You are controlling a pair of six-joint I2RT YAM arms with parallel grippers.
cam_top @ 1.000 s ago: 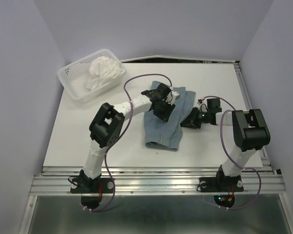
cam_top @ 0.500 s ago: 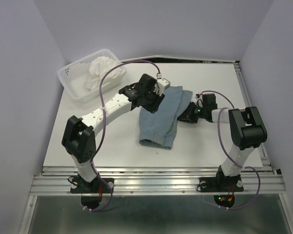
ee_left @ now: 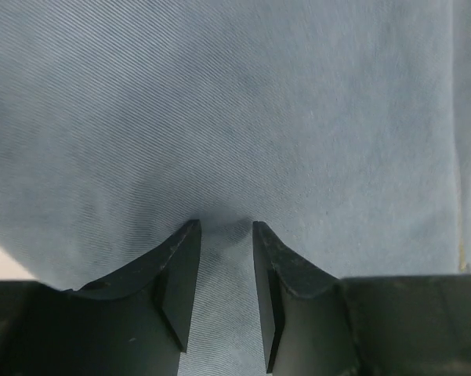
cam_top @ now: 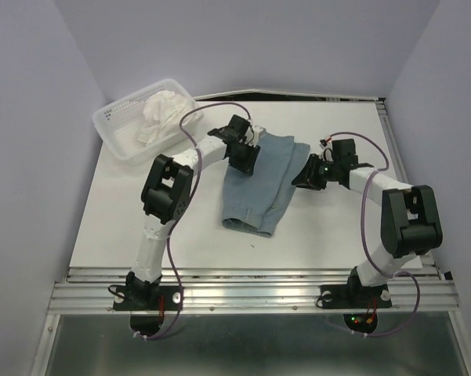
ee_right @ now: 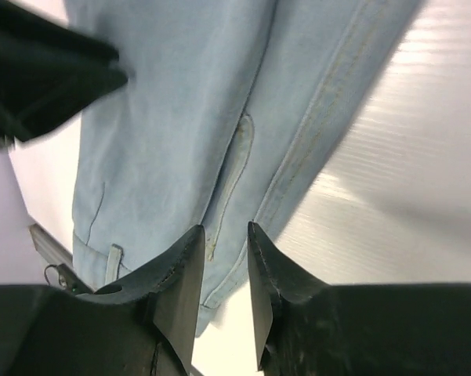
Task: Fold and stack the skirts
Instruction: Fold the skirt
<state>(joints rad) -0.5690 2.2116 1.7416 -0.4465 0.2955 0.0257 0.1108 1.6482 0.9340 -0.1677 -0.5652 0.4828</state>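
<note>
**Blue skirt half folded, white one waiting in the basket**

Nearest the arm bases, low in the overhead view, the table shows bare white. Just beyond it, in the centre of the frame, the blue skirt lies as a long narrow strip. It looks doubled along its length and runs from lower centre up toward the right. I'd judge the first skirt to be partway through folding: the lengthwise fold is in, the crosswise one not yet made.

At the strip's upper left edge the left gripper bears down on the cloth. In its wrist view the fingers stand close together with a gap between them and the blue cloth beneath, so I take it as not clamped on the skirt. The right gripper sits at the strip's right edge. Its fingers leave a narrow gap showing seam and table beyond, and I cannot tell whether any cloth is caught there.

The next move, as I see it, calls for carrying one end of the strip over the other, held low and laid flat so the layers don't slide.

Farthest off, upper left, the white skirt sits crumpled in the basket, not yet folded. Its shape can't be made out. The blue skirt's far corner is hidden under the left gripper, and its under-layers can't be seen.
</note>
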